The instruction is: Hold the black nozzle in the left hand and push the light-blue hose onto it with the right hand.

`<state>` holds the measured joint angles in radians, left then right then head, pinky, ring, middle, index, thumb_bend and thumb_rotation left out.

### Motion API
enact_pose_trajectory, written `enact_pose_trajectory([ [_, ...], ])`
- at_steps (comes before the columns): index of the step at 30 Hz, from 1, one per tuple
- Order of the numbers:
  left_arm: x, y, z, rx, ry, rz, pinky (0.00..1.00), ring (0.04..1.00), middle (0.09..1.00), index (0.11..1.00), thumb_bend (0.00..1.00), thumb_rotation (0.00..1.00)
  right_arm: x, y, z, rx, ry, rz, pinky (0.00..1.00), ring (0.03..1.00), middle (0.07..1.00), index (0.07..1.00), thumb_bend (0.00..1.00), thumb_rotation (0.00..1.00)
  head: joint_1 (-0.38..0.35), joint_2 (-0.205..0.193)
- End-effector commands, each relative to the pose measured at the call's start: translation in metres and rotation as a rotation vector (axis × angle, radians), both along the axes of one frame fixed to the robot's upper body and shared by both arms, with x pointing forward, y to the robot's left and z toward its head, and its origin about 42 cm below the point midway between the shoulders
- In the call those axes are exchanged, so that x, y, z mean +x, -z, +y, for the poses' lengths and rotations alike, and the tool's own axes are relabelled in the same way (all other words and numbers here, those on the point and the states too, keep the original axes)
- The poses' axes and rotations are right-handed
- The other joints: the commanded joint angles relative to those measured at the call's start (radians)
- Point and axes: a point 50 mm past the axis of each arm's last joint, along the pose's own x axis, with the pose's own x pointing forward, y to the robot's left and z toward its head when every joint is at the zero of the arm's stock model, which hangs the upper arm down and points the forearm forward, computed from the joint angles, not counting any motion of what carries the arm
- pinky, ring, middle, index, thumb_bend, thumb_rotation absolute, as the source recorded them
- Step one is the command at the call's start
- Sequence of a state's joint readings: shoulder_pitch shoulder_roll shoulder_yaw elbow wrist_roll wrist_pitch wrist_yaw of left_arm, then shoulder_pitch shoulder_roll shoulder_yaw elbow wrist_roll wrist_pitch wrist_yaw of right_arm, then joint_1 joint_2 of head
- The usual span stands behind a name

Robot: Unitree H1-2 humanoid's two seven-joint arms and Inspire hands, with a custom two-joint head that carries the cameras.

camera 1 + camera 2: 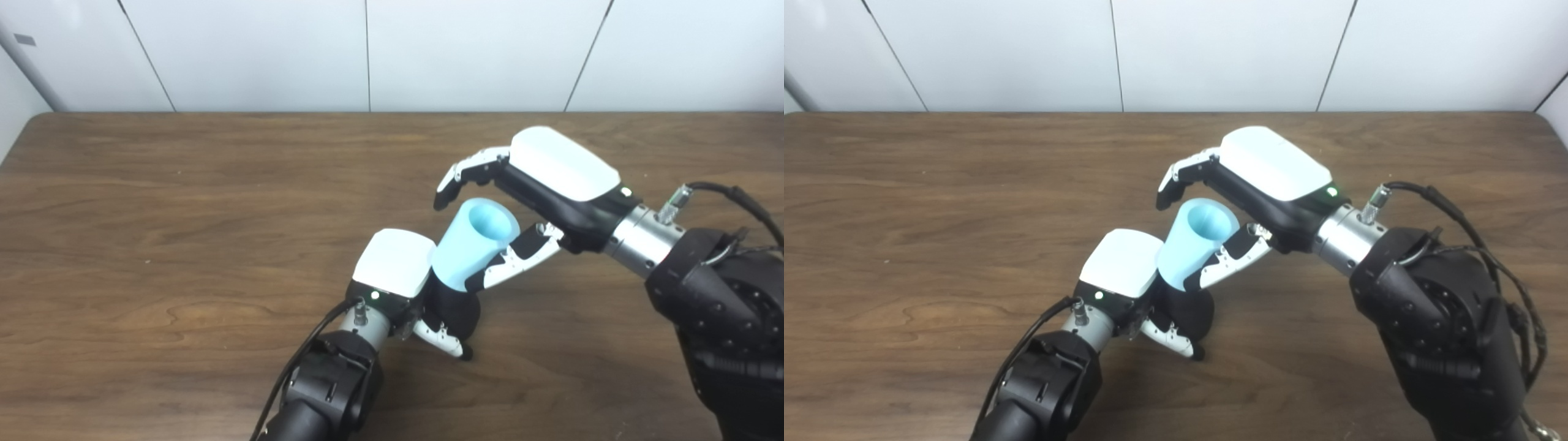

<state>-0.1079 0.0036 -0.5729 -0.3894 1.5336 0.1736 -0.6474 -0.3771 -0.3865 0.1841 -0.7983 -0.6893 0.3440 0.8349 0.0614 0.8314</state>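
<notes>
My left hand (397,264) is shut on the black nozzle (458,311), holding it just above the table near the front middle. The light-blue hose (470,246) sits on the nozzle's top and tilts up to the right, its open end facing the camera. My right hand (554,174) reaches in from the right around the hose's upper end. Its fingers (456,177) curve over the far rim with a small gap showing. Its thumb (511,262) lies against the hose's near side. The joint between hose and nozzle is partly hidden by both hands.
The brown wooden table (184,214) stretches wide to the left and back, with a white panelled wall (367,55) behind it. Black cables (735,196) run along the right forearm.
</notes>
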Motion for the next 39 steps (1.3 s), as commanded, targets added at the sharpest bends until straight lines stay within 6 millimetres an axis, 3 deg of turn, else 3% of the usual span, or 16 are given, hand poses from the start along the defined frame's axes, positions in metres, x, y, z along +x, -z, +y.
enact_pose_trajectory([
  [1, -0.005, 0.008, -0.007, 0.01, 0.046, 0.065, 0.78, 0.662, 0.553, 0.445, 0.51, 0.0, -0.004, -0.019, -0.003, 0.011, -0.002, -0.072, 0.63, 0.717, 0.671, 0.624, 0.97, 0.29, 0.001, 0.001],
  [9, -0.004, 0.008, -0.006, -0.012, 0.034, 0.079, 0.78, 0.665, 0.552, 0.445, 0.51, 0.0, -0.008, -0.025, -0.008, 0.04, 0.019, -0.085, 0.66, 0.736, 0.683, 0.658, 0.97, 0.3, 0.001, 0.001],
  [17, -0.003, 0.009, -0.004, -0.02, 0.023, 0.088, 0.78, 0.669, 0.553, 0.446, 0.51, 0.0, -0.024, -0.023, -0.018, 0.079, 0.027, -0.09, 0.7, 0.808, 0.781, 0.777, 0.93, 0.37, 0.001, 0.001],
  [20, -0.002, 0.009, -0.004, -0.012, 0.022, 0.088, 0.78, 0.669, 0.552, 0.447, 0.51, 0.0, -0.029, -0.021, -0.024, 0.086, 0.019, -0.079, 0.73, 0.855, 0.837, 0.825, 0.89, 0.42, -0.01, 0.003],
  [23, -0.002, 0.01, -0.003, -0.015, 0.017, 0.095, 0.78, 0.665, 0.549, 0.451, 0.52, 0.0, -0.034, -0.019, -0.03, 0.089, 0.018, -0.062, 0.78, 0.903, 0.883, 0.873, 0.87, 0.53, -0.01, 0.004],
  [33, -0.001, 0.01, -0.002, -0.022, 0.019, 0.087, 0.76, 0.666, 0.549, 0.45, 0.52, 0.0, -0.05, -0.002, -0.042, 0.114, 0.015, -0.045, 0.83, 0.92, 0.885, 0.87, 0.85, 0.65, -0.012, 0.003],
  [39, -0.001, 0.009, -0.001, -0.016, 0.017, 0.088, 0.77, 0.68, 0.553, 0.449, 0.51, 0.0, -0.06, 0.013, -0.041, 0.118, 0.005, -0.016, 0.85, 0.953, 0.909, 0.878, 0.73, 0.76, -0.014, 0.004],
])
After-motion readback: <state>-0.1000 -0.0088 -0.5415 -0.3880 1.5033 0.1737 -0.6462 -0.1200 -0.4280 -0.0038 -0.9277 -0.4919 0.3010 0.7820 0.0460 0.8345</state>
